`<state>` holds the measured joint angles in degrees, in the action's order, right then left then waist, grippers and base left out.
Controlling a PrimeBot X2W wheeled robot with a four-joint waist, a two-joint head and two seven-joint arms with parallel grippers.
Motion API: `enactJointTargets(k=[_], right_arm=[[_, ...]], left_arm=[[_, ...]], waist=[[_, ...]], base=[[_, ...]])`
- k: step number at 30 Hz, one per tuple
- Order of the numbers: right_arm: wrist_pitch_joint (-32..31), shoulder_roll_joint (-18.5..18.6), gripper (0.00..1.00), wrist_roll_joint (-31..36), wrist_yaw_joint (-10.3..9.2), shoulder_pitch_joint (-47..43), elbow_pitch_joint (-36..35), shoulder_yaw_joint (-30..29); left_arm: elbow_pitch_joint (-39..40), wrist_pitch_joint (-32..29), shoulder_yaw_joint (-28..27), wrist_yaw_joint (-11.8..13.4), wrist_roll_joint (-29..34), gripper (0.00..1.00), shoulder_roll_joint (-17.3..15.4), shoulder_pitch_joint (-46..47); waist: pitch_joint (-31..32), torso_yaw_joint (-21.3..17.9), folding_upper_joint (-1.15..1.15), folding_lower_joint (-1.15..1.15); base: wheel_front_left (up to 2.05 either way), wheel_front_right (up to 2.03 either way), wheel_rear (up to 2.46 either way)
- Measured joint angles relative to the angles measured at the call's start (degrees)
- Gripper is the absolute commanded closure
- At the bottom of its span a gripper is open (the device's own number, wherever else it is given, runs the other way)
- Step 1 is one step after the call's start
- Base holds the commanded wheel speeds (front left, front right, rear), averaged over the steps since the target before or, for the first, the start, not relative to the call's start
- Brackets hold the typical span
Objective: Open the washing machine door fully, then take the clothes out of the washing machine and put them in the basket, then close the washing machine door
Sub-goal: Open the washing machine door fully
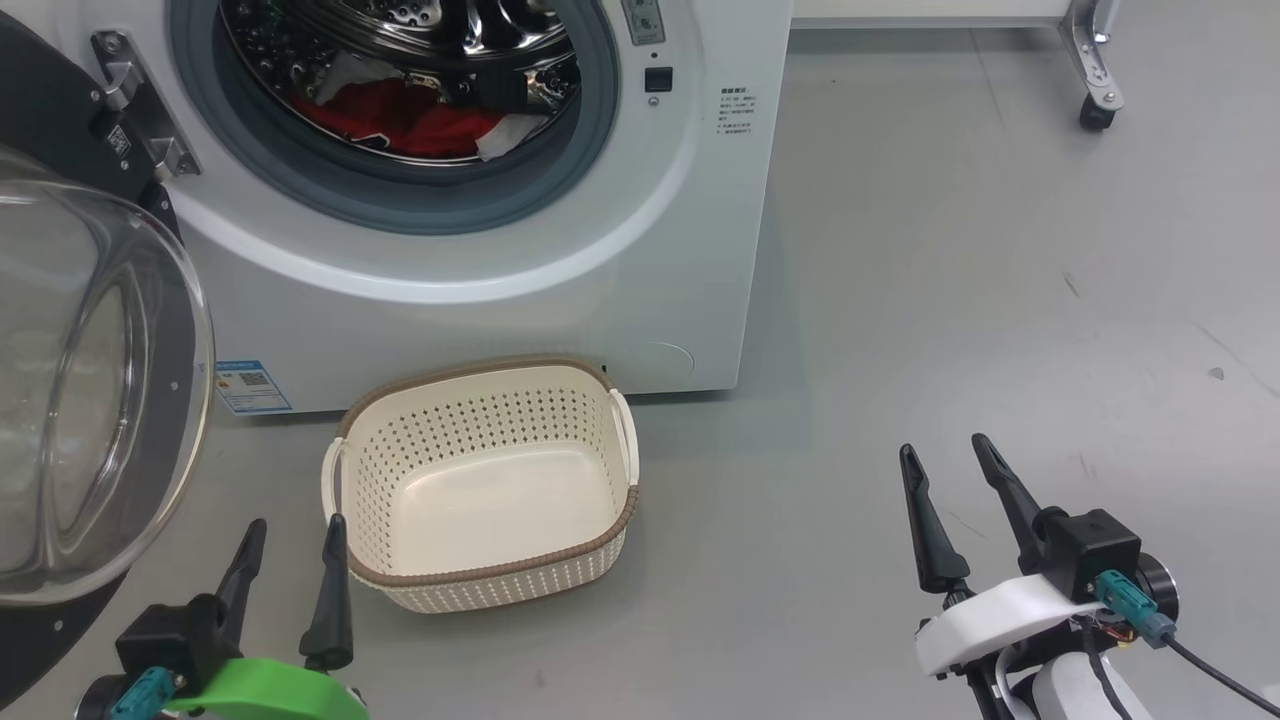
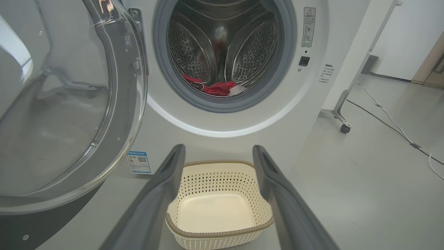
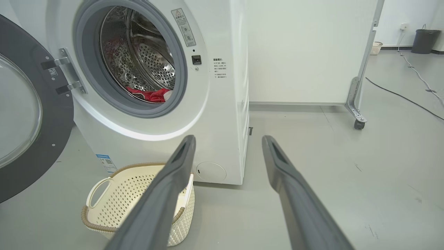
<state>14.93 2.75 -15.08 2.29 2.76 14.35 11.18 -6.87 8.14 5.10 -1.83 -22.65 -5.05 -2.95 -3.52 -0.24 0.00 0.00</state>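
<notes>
The white washing machine (image 1: pixel 500 300) stands with its round opening uncovered. Its black-framed glass door (image 1: pixel 90 400) is swung out to the left, also seen as the door (image 2: pixel 66 104) and the door (image 3: pixel 24 114). Red clothes (image 1: pixel 400 115) with white trim lie at the bottom of the steel drum, the clothes (image 2: pixel 213 86) and clothes (image 3: pixel 149 94) visible through the opening. The cream basket (image 1: pixel 350 520) sits on the floor before the machine with nothing in it. My left gripper (image 1: pixel 295 530) is open beside the basket's left handle. My right gripper (image 1: pixel 945 455) is open over bare floor, well right of the basket.
A wheeled white panel stands right of the machine, its caster (image 1: pixel 1097 112) on the grey floor. Cables (image 2: pixel 399 128) run across the floor at the right. A dark bin (image 3: pixel 424 41) stands far back by the wall.
</notes>
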Motion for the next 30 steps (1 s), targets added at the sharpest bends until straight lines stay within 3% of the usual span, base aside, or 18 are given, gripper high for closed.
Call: enactJointTargets(k=[30], right_arm=[[0.0, -0.09, 0.0, -0.02, -1.41, -1.0, -1.72, 0.02]], left_arm=[[2.83, -2.11, 1.32, 0.54, 0.62, 0.0, -0.02, -0.87]], waist=[[-0.06, -1.76, 0.0, 0.0]], base=[[0.0, 0.0, 0.0]])
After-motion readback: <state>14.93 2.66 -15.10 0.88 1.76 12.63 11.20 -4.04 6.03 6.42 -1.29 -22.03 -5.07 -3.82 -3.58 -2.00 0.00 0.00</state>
